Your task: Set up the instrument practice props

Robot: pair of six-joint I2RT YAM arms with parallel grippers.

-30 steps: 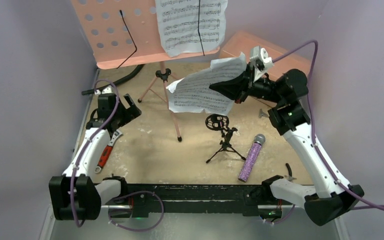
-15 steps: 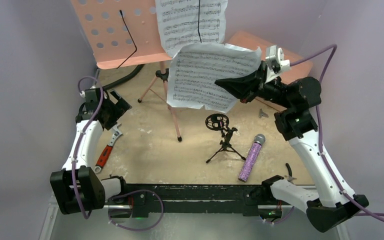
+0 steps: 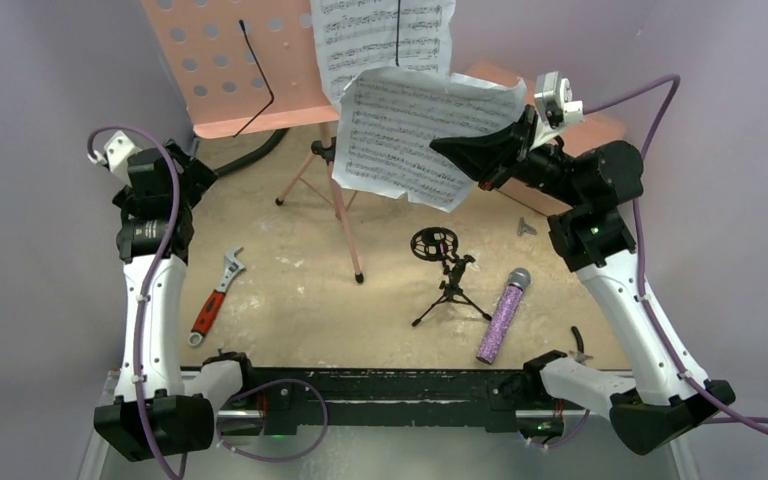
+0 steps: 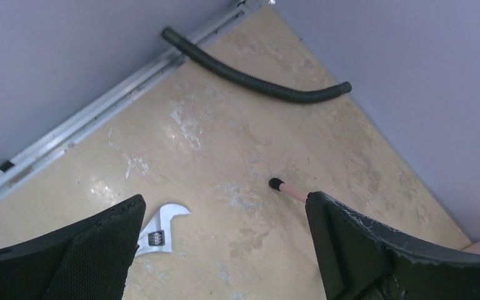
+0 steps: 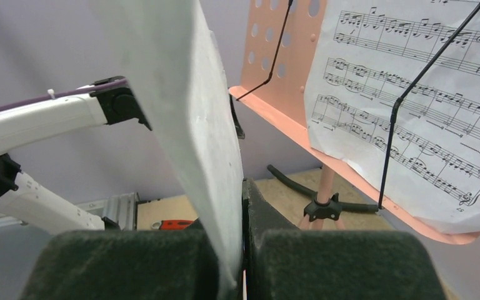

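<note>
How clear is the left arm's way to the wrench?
Probably clear: the left gripper is open and empty, and the wrench lies on the table below it with nothing between.

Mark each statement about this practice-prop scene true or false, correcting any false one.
1. The right end effector is shut on a loose sheet-music page. True.
2. The purple microphone sits in the mic stand ring. False: it lies on the table beside the stand, the ring empty.
3. A second page already rests on the pink music stand. True.
4. The left end effector grips the wrench. False: it is open and empty; the wrench lies on the table.
</note>
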